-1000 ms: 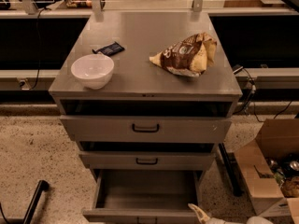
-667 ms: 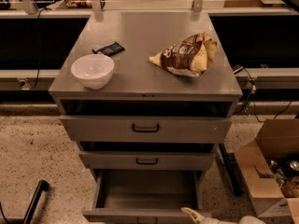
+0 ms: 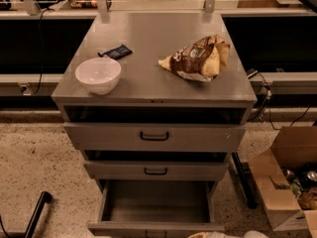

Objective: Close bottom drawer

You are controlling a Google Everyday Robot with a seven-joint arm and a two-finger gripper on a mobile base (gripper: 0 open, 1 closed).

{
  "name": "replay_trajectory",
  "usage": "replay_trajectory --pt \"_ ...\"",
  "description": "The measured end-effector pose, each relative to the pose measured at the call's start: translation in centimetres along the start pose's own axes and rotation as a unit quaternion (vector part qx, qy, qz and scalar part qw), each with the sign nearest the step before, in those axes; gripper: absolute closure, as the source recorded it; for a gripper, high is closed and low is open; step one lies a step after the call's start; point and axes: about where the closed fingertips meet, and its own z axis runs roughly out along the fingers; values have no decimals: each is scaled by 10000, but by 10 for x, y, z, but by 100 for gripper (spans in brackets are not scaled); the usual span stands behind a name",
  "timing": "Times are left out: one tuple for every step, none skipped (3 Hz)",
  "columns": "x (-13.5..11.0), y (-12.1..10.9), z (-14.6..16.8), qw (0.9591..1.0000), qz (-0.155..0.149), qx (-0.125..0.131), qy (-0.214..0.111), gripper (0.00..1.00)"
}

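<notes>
The bottom drawer point(image 3: 156, 202) of the grey metal cabinet stands pulled far out. Its plain grey inside is empty, and its low front panel point(image 3: 148, 228) lies at the bottom edge of the view. My gripper point(image 3: 207, 235) is a pale shape that just shows at the bottom edge. It sits right of centre, at the front panel of the bottom drawer. Most of it is cut off by the frame. The middle drawer point(image 3: 155, 171) and the top drawer point(image 3: 154, 136) above each stick out a little.
On the cabinet top are a white bowl point(image 3: 98, 74), a dark packet point(image 3: 115, 51) and a brown chip bag point(image 3: 195, 59). An open cardboard box point(image 3: 285, 187) with cans stands on the floor at the right. A black bar point(image 3: 37, 214) lies at the lower left.
My gripper has shifted slightly left and sunk lower, so less of it shows. The drawers have not moved.
</notes>
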Motion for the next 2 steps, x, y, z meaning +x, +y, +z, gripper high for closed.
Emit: replay_trajectory --pt "0 1 2 10000 6 -13 -11 96" --pt "0 3 4 10000 29 40 73 100"
